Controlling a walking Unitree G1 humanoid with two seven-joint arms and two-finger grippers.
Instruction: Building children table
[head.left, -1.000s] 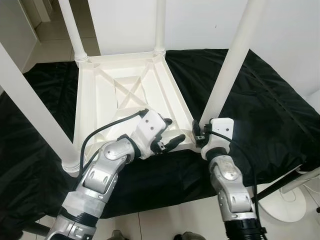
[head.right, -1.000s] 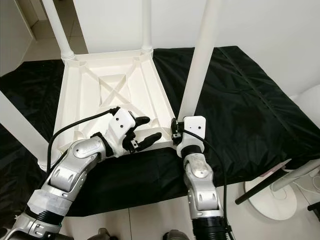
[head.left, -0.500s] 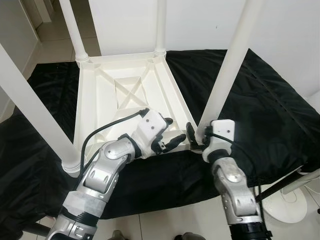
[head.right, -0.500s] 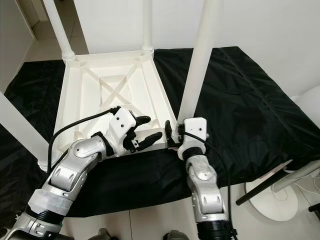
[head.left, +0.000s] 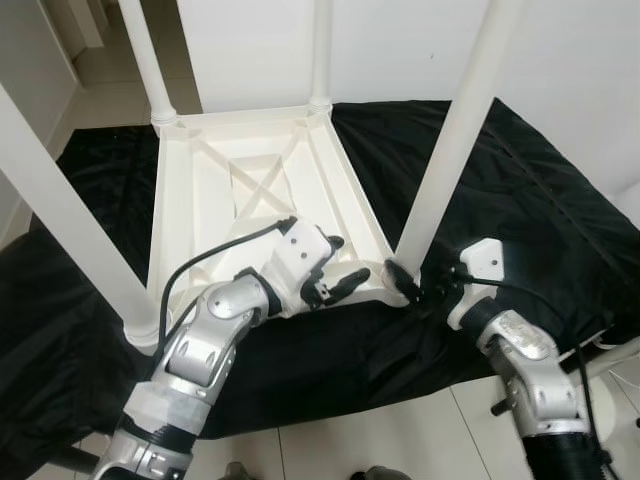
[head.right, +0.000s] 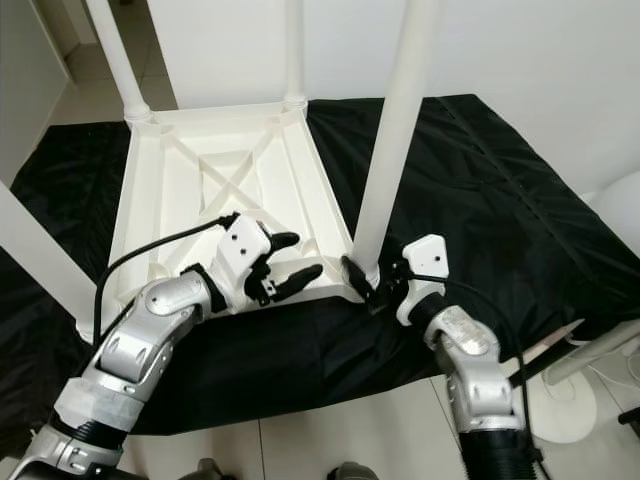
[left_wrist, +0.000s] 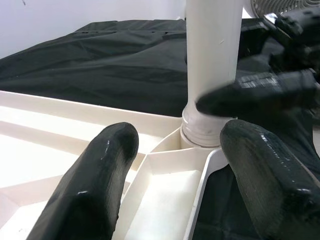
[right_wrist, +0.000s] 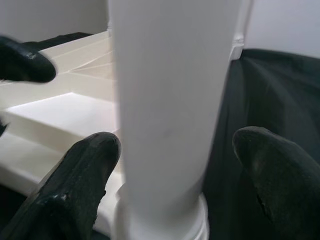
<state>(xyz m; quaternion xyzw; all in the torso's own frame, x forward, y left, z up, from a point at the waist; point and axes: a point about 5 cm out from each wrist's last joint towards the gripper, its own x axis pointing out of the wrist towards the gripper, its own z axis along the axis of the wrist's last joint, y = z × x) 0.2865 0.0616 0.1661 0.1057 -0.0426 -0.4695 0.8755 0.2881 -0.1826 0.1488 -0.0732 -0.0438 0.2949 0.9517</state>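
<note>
right end effector (head.left: 410, 285) spread wide around table leg (head.left: 452, 150) base, left end effector (head.left: 340, 270) wide over upturned table (head.left: 175, 215) rim

no readable text, labels, or numbers

White table (head.left: 255, 190) on black cloth (head.left: 530, 220), black-fingered end effectors.

The left arm reaches forward with its elbow bent, and the left gripper (head.left: 338, 262) has its two black fingers (left_wrist: 95, 185) spread apart, pointing toward the robot's right. The right arm comes in low from the right side, wrist turned inward, and the right gripper (head.left: 407, 283) holds its fingers (right_wrist: 75, 195) parted wide.
</note>
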